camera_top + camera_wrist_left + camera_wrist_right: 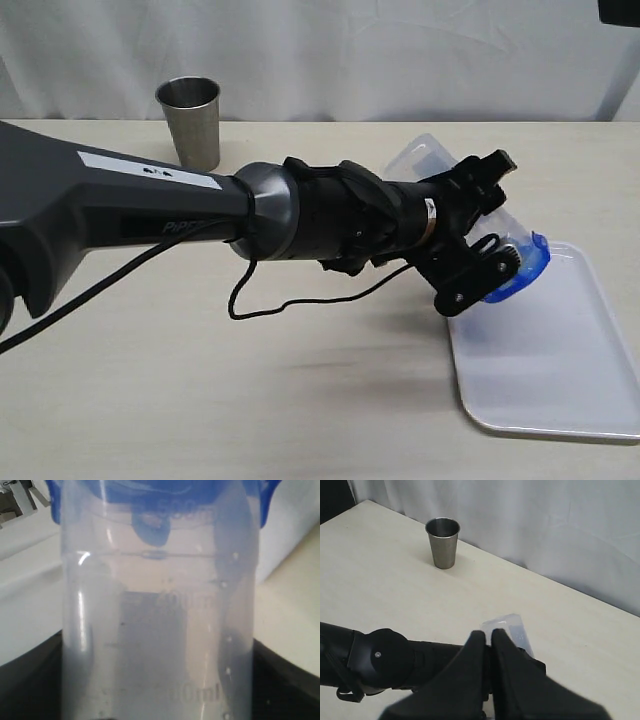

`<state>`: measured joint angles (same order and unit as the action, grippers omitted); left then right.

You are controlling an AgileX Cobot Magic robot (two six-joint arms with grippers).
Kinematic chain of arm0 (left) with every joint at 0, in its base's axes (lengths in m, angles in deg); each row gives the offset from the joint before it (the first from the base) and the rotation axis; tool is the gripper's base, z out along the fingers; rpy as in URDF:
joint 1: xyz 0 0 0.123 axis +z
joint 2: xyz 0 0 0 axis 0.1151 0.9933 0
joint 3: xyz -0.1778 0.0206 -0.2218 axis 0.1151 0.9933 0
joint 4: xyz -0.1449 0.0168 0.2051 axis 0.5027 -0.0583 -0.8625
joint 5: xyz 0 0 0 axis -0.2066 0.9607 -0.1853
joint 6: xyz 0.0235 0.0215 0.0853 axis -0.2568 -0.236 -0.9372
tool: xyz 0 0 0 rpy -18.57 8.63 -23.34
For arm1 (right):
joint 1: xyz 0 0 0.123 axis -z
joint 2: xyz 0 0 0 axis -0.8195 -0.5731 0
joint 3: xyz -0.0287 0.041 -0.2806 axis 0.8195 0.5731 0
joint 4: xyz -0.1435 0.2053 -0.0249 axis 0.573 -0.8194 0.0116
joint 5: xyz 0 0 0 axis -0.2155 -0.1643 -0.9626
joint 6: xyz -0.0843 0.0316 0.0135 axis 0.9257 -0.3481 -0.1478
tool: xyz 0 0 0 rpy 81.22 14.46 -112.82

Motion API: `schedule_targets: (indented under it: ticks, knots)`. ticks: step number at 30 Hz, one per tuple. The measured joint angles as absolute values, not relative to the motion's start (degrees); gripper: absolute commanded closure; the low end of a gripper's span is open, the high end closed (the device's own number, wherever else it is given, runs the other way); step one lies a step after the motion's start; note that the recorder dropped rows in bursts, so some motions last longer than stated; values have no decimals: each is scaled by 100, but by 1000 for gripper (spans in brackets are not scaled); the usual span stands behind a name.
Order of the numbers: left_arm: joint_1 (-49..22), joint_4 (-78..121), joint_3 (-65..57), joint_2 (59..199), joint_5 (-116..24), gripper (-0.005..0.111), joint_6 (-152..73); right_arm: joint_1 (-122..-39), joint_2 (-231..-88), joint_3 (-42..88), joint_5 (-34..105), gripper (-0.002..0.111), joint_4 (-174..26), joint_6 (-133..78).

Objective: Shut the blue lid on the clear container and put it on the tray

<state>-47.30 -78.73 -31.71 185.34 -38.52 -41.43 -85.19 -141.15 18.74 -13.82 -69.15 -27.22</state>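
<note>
The left pincer [478, 228] pinches the clear container [425, 160] across its body and holds it tilted above the tray [560, 390], over the rim on the side toward the steel cup [190, 120]. The blue lid [528, 262] sits on the container's mouth, over the tray. The right pincer [488, 636] is pressed together, empty. The cup stands on the table [200, 400], well apart from the tray.
</note>
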Motion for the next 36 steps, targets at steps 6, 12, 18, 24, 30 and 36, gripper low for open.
schedule_targets:
  ticks: [6, 12, 18, 24, 30, 36]
  knots:
    - [-4700, -6982, -3363, 18534, -5451, 107, -2090, -8519, -14115, 1874, -1382, 104, -6915, -2722]
    - [-4003, -4968, -3643, 18558, -8600, 107, -417, -8519, -14115, 1874, -1382, 104, -6915, -2722]
    - [-3814, -2825, -3645, 19620, -11225, 107, 377, -8519, -14115, 1874, -1382, 104, -6915, -2730]
    - [-4206, -2066, -4439, 20575, -11390, 107, 649, -8519, -14115, 1874, -1382, 104, -6915, -2743]
    - [-4562, -2102, -5374, 21383, -11130, 107, 664, -8519, -14115, 1874, -1382, 104, -6915, -2743]
    - [-4404, -2081, -5443, 21774, -10655, 107, 1275, -8519, -14115, 1874, -1382, 104, -6915, -2751]
